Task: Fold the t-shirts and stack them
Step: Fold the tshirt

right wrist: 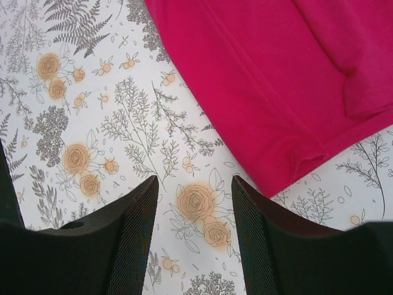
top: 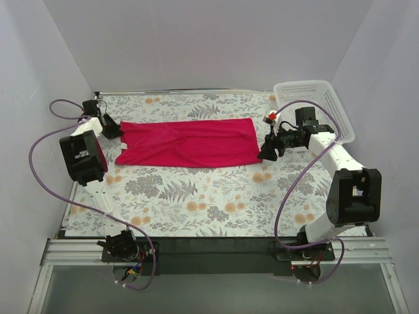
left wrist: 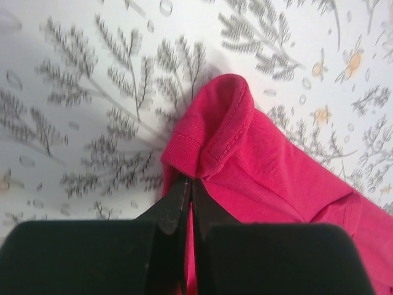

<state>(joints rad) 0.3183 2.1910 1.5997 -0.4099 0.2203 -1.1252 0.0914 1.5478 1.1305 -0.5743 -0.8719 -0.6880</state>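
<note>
Inspector: Location of the t-shirt?

Operator: I see the t-shirt [top: 186, 144] spread as a long, wrinkled band across the far half of the floral-covered table [top: 196, 203], well apart from the white basket [top: 315, 98] in the far right corner.

Inspector: End effectors?

Operator: On my left wrist view, the left gripper [left wrist: 187, 184] is pinched tight on a rolled edge at the t-shirt's left end, with cloth between the fingers. The right gripper [right wrist: 195, 184] stands wide, holding nothing, over bare table just beside the t-shirt's right corner and not touching it.
</note>
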